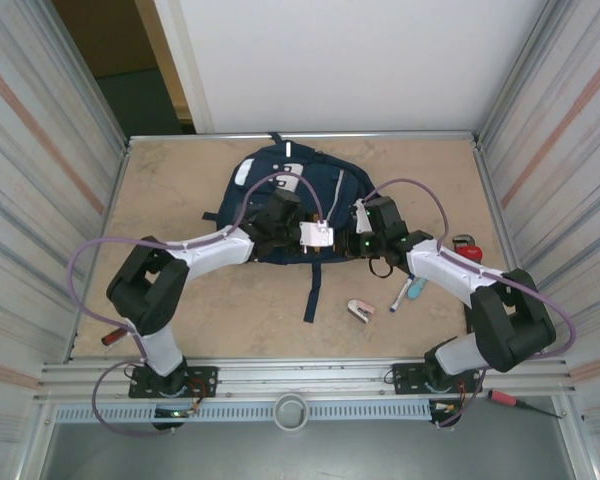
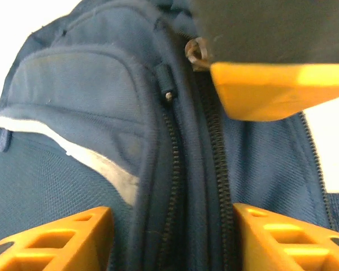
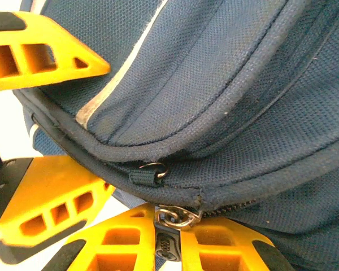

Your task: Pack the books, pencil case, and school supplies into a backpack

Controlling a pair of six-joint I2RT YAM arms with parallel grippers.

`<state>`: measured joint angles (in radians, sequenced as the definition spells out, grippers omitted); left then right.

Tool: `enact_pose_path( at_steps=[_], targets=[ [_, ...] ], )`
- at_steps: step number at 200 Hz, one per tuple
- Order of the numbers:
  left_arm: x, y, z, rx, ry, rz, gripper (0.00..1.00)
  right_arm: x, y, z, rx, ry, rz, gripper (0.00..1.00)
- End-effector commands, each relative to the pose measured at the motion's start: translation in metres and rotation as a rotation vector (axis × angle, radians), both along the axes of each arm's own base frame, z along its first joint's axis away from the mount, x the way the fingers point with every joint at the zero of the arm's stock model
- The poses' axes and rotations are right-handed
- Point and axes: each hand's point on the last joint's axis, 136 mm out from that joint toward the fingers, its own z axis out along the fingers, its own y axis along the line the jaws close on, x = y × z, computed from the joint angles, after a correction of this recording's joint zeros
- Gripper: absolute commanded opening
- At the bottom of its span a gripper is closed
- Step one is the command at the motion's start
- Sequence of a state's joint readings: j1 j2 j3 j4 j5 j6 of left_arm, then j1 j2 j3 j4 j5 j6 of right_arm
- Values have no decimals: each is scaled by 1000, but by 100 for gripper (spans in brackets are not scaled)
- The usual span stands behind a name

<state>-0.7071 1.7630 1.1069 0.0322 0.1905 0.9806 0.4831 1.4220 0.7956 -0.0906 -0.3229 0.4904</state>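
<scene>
Marker pen (image 1: pixel 401 294) and pink-and-white item (image 1: pixel 360 310) lie loose on the near-right worktop (image 1: pixel 170 190), not yet packed. Further in, right fingers (image 3: pixel 226 243) pinch the zipper pull (image 3: pixel 175 216) at the backpack (image 1: pixel 280 175) edge. Left fingers (image 2: pixel 73 237), apart, straddle the zipper seam, likely bracing it.

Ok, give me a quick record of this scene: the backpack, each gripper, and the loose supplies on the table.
backpack: lying on the far half of the table, zip teeth closed where visible
left gripper: open, straddling the zipped seam
right gripper: shut on the zipper pull
marker: on the table, near the right arm
teal item: beside the marker
pink-and-white item: on the table, right of the loose strap
</scene>
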Motion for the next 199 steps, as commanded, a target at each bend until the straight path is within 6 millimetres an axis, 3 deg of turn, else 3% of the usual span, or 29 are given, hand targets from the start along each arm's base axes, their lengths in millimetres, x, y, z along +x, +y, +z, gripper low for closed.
enact_pose_path(
  at_steps=[1, 14, 22, 51, 97, 154, 181, 199],
  targets=[
    [14, 3, 13, 4, -64, 8, 31, 0, 0, 17, 34, -45, -7, 0],
    [10, 11, 14, -8, -28, 10, 10, 3, -18, 6, -59, -34, -72, 0],
    [6, 16, 17, -28, -3, 3, 5, 5, -30, -1, -123, -27, -113, 0],
    [-11, 34, 25, -88, 66, -31, 3, 17, -67, -10, -270, -25, -252, 0],
    [-7, 82, 24, -105, 59, 29, 4, 32, -90, -6, -323, -49, -281, 0],
    [7, 135, 25, -131, 17, 151, 13, 45, -56, 13, -218, -131, -103, 0],
    [3, 132, 35, -185, 26, 148, 25, 40, -33, 20, -148, -147, -21, 0],
    [-4, 126, 42, -230, 36, 121, 26, 32, -16, 27, -89, -166, 67, 0]
  ],
)
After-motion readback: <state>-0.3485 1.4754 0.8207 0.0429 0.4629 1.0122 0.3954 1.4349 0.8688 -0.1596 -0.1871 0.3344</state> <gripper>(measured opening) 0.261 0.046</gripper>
